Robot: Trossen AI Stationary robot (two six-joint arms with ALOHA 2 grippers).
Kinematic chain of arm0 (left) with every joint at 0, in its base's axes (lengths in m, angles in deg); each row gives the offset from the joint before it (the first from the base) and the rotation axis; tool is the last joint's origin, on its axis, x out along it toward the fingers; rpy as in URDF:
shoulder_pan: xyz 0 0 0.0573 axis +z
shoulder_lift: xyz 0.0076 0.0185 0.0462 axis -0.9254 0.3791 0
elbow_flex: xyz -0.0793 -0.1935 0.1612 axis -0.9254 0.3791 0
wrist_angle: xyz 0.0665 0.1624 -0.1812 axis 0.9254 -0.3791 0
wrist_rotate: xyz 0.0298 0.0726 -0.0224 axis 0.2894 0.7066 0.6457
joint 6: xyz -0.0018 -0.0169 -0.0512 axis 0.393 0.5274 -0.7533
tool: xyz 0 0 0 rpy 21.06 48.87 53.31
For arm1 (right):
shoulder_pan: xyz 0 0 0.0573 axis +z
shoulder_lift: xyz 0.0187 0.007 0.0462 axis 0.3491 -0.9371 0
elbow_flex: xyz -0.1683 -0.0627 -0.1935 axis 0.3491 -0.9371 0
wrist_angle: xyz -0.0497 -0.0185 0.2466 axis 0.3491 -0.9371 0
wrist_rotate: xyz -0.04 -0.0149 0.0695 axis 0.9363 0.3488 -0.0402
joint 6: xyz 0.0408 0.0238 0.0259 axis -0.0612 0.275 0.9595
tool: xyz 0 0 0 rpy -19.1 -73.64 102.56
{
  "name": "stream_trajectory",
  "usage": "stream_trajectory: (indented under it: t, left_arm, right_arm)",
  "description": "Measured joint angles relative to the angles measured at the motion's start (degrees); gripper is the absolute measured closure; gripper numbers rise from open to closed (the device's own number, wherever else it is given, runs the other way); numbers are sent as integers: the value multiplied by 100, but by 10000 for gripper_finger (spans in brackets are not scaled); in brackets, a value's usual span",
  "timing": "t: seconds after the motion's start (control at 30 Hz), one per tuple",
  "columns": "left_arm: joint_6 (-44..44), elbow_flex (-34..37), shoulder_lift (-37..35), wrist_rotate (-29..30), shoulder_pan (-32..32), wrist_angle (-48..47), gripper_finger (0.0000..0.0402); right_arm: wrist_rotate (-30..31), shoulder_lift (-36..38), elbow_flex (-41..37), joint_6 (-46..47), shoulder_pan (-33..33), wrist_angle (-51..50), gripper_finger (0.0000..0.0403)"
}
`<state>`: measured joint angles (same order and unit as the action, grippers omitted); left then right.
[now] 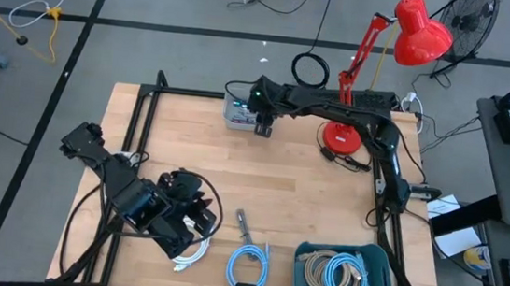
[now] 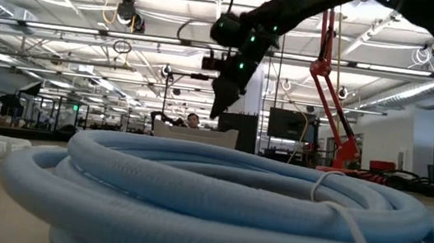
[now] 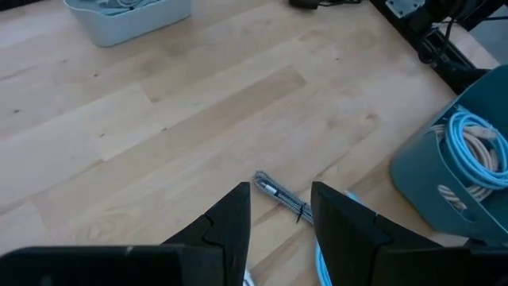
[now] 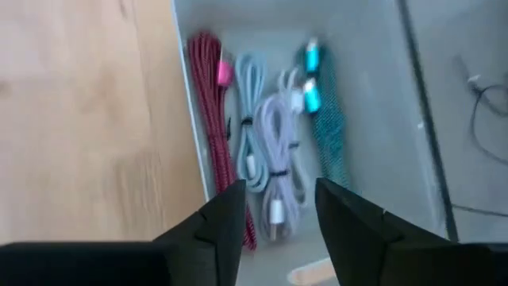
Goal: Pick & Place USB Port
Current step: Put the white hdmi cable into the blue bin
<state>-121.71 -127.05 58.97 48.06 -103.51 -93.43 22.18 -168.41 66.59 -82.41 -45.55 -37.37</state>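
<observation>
Wood table (image 1: 304, 214) bare mid-span, right fingers (image 4: 222, 218) over grey bin (image 4: 381, 95)

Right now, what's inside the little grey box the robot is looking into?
Bundled cables lie inside the grey box: a red one, pale ones and a teal one. The right gripper covers their near ends.

I'm looking down at a light wooden table (image 1: 278, 192) that is carrying everything here. A pale grey bin (image 1: 236, 113) is sitting at its far edge, with a red desk lamp (image 1: 342, 137) standing to the right of it. At the near edge, a teal bin (image 1: 305, 260) of coiled cables is resting at the right, a light blue cable coil (image 1: 248, 266) is lying beside it, a short braided cable (image 1: 245, 225) is lying just beyond, and a white cable (image 1: 190, 257) is lying to the left.
</observation>
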Motion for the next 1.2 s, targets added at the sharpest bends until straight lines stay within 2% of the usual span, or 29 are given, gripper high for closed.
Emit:
stream_trajectory:
  t: [0.3,0.6,0.77,0.93,1.07,1.2]
  left_arm:
    - [397,-2,0,-80,46,-161,266]
    - [918,77,-2,-951,61,-653,266]
    - [970,391,4,-1465,83,-632,266]
    - [865,1105,6,-1927,79,-151,266]
    - [512,1649,7,-2242,44,-116,266]
    - [231,2204,7,-2610,32,30,266]
  right_arm:
    - [-16,1188,4,494,677,-358,251]
    - [-22,2552,-171,1634,1866,-1392,252]
    - [28,3455,-965,2731,2560,-1499,253]
    - [649,4396,-2104,3929,3288,-1224,245]
    - [783,4990,-2976,4923,3770,-708,239]
    - [791,5385,-3574,5484,4243,-32,235]
